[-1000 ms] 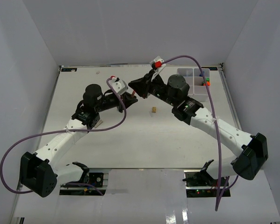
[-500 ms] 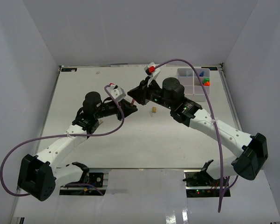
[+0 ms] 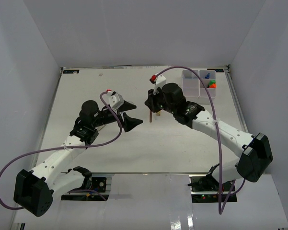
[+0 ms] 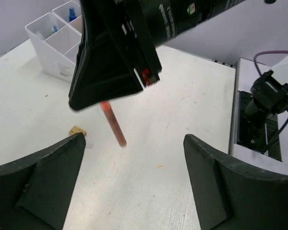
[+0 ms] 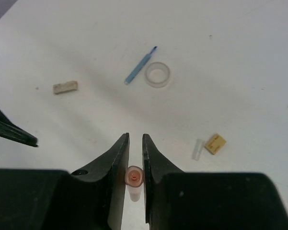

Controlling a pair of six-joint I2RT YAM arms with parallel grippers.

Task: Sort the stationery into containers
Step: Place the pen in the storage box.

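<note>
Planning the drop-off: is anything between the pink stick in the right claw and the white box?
Nothing visible does. The right claw holds the pink stick; the table toward the white box looks bare, though the right arm hides part of it.

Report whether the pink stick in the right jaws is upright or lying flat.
Nearly upright, slightly tilted: the pink stick hangs clamped in the shut jaws of the right gripper, its lower end pointing at the table.

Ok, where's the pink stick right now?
Top view, centre: the thin pink stick hangs gripped in the right claw, near the small tan block.
</note>
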